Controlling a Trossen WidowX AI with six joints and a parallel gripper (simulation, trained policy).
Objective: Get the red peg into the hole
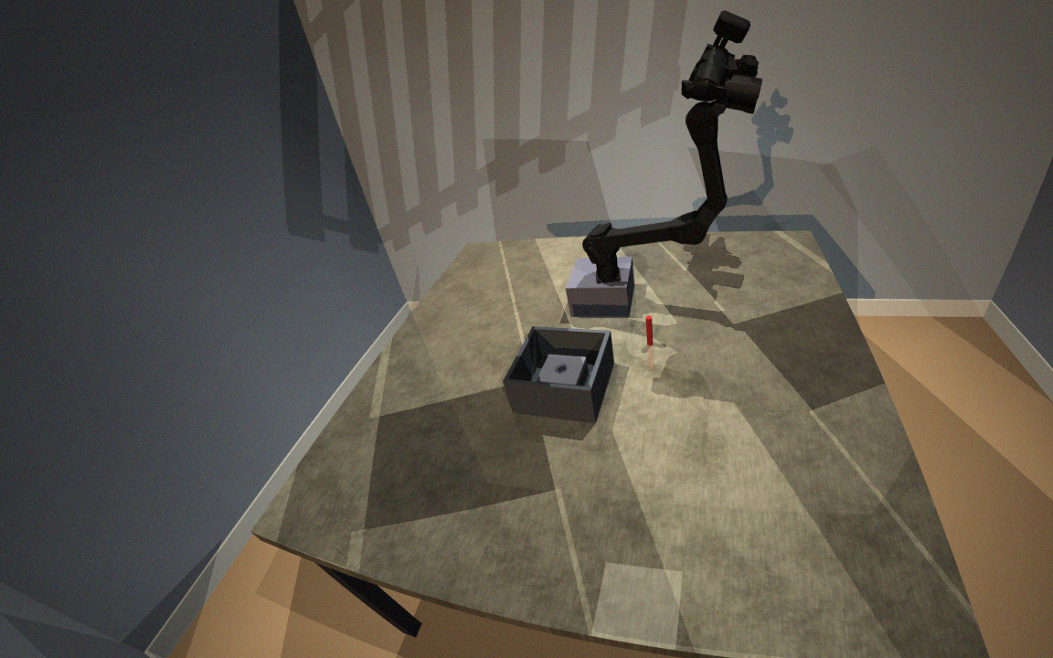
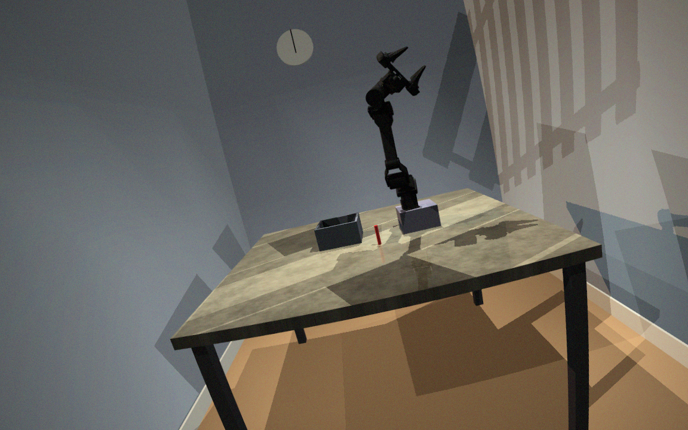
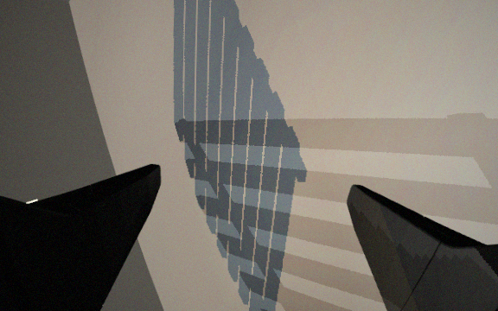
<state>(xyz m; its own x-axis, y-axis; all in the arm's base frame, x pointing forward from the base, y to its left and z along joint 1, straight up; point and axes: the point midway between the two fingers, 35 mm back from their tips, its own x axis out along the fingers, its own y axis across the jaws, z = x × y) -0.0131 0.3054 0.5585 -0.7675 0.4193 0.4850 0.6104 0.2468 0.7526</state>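
Jaws (image 2: 415, 66) spread wide, nothing between them. Red peg (image 1: 649, 331) (image 2: 377, 235) stands upright on the bench (image 1: 702, 491) (image 2: 303, 283), far below the jaws, between box (image 1: 555, 402) (image 2: 338, 236) and arm base (image 1: 600, 296) (image 2: 419, 218). Step in hand, I'd say: reach the peg. Swing the jaws round to point down, centre over the peg, descend straight with the fingers either side, then close — a nudge could topple it. Top view shows the plate (image 1: 550, 376) and hole inside the box; exterior hides both. Wrist view has only fingers and walls — no peg.
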